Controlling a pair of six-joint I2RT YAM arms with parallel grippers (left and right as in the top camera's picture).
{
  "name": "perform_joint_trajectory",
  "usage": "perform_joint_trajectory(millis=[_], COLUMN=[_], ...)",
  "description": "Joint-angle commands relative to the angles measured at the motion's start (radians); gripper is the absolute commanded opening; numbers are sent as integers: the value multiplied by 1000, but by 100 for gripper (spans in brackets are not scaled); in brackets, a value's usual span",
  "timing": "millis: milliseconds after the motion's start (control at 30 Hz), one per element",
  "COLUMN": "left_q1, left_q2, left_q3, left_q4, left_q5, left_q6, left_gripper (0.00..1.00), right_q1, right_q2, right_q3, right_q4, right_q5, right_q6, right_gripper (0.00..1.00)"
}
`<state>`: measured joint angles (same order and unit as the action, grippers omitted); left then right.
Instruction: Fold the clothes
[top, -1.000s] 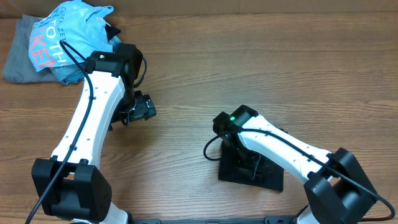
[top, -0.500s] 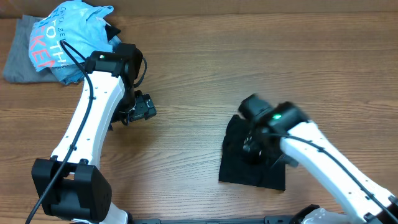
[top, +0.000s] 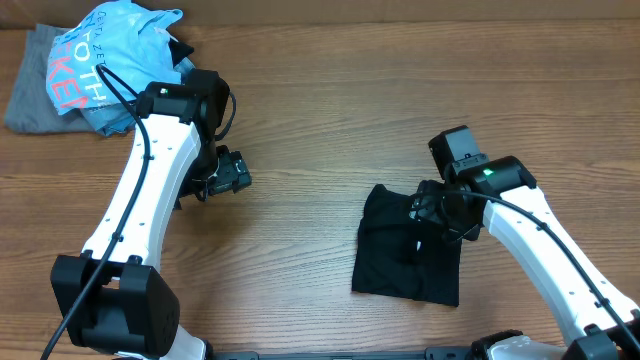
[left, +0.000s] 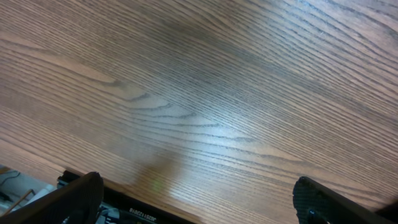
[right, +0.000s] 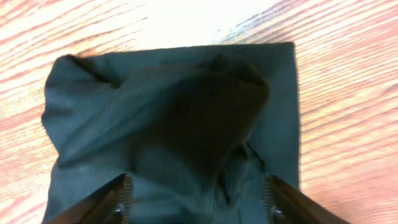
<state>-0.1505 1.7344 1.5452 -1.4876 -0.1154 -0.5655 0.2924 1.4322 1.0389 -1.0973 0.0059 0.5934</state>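
The clothes are a black T-shirt (top: 395, 255), folded into a small rumpled rectangle on the wooden table at the front right. My right gripper (top: 432, 210) hovers over its upper right part. In the right wrist view the black shirt (right: 155, 106) fills about half the frame, with a raised hump in the middle. There my right gripper (right: 198, 186) stands open, with nothing pinched between the fingers. My left gripper (top: 228, 172) hangs over bare wood left of centre, far from the shirt. In the left wrist view this left gripper (left: 199, 186) is wide open and empty.
A light blue shirt with pink lettering (top: 110, 60) lies crumpled on a grey garment (top: 28, 90) at the far left corner. The table's near edge, with a dark strip (left: 143, 211), shows low in the left wrist view.
My right gripper has moved from the shirt's middle to its upper right part and has opened, letting go of the cloth. The shirt now reaches further up. The left arm has not moved.
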Motion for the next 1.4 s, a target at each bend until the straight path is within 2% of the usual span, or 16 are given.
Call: perform_joint_trajectory(millis=[0,100,200,233,333,433,533,667,700,733,833,1000,1133,1233,1367], left_q1=[0,0,0,0,0,0,0,0,0,0,0,0,0,0,0], left_q2=[-1,-1,-1,-1,-1,-1,-1,-1,-1,-1,-1,-1,-1,-1,-1], left_q3=[-7,-7,-7,-7,-7,-7,-7,-7,-7,-7,-7,-7,-7,-7,-7], left_q4=[1,1,1,1,1,3,5,3,3,2,2,0,0,7,12], left_q5=[4,4,4,4,4,4,4,4,4,4,4,4,4,4,5], left_q6=[21,21,36,35,35,36,35,35,36,36,39,50,50,50,50], left_gripper=[100,100,100,100,100,100,100,100,100,100,100,100,100,100,100], right_q1=[-21,-27,-33,-37,-49,-67,-92,-136,-146,-156,-179,-197,-196,-190,-167], right_q2=[13,26,45,45,44,43,44,62,74,89,147,167,153,144,145], right_q3=[-61,-87,-87,-86,-39,98,211,213,206,199,184,190,212,211,187], right_q4=[52,86,102,110,73,-35,-66,-13,-11,-8,-10,-85,-192,-274,-289], right_q5=[-68,-68,-63,-55,-41,-42,-30,62,85,102,106,105,48,-122,-193], right_q6=[-26,-26,-26,-26,-54,-107,-182,-176,-166,-149,-144,-71,-70,-191,-289], right_gripper=[60,48,18,4,4,4,4,11,21,45,68,69,69,69,69])
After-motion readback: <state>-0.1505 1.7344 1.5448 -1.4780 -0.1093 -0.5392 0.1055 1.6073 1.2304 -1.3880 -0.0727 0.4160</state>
